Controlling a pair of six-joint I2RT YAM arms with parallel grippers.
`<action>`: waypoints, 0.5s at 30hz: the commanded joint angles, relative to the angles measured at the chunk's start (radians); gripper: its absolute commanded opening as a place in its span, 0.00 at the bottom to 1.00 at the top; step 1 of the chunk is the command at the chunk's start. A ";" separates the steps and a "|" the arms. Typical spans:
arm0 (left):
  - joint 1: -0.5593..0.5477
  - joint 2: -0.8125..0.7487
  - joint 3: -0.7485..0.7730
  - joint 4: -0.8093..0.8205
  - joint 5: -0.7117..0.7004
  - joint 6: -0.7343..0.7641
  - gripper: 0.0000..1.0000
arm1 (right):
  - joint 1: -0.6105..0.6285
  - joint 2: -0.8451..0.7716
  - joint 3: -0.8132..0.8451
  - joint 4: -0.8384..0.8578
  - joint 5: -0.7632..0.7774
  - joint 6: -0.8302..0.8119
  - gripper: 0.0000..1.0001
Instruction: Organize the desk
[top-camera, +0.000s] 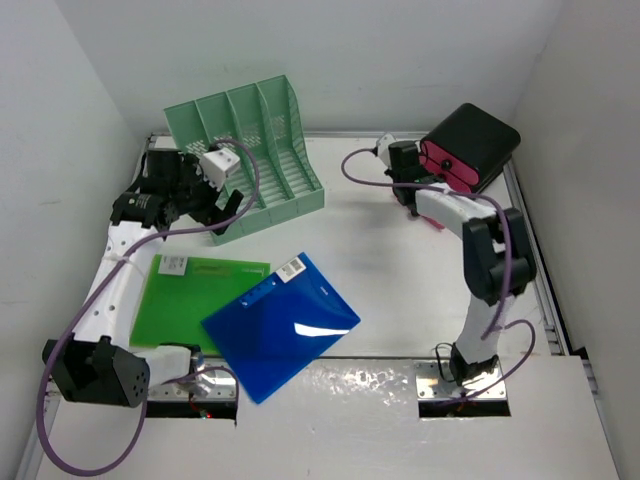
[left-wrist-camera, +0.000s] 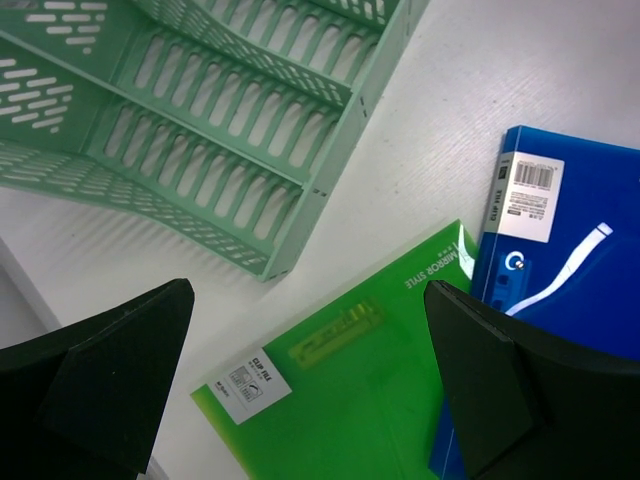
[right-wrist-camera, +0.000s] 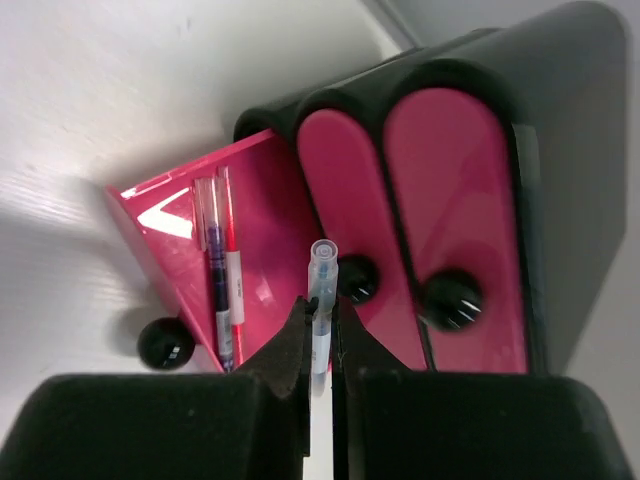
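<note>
While the left gripper (left-wrist-camera: 310, 375) hangs wide open above the desk (top-camera: 400, 260), the right gripper (right-wrist-camera: 320, 318) is clenched on a clear pen (right-wrist-camera: 322, 262) near the open drawer (right-wrist-camera: 265, 200) of one black-and-pink drawer box (top-camera: 470, 145) at the desk's far right corner. The desk is white and flat, with thin metal rails. On it lie two folders, a green folder (top-camera: 185, 295) and a blue folder (top-camera: 280, 325), and one mint file rack (top-camera: 250, 150). The drawer holds perhaps two other pens (right-wrist-camera: 222, 270).
</note>
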 joint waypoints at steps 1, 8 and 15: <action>0.014 0.017 0.055 0.006 -0.036 -0.019 1.00 | 0.001 0.080 0.047 0.150 0.123 -0.180 0.00; 0.014 0.062 0.067 0.016 -0.058 -0.035 1.00 | -0.011 0.199 0.083 0.204 0.124 -0.226 0.00; 0.014 0.065 0.064 0.031 -0.073 -0.036 1.00 | -0.014 0.237 0.113 0.178 0.132 -0.223 0.25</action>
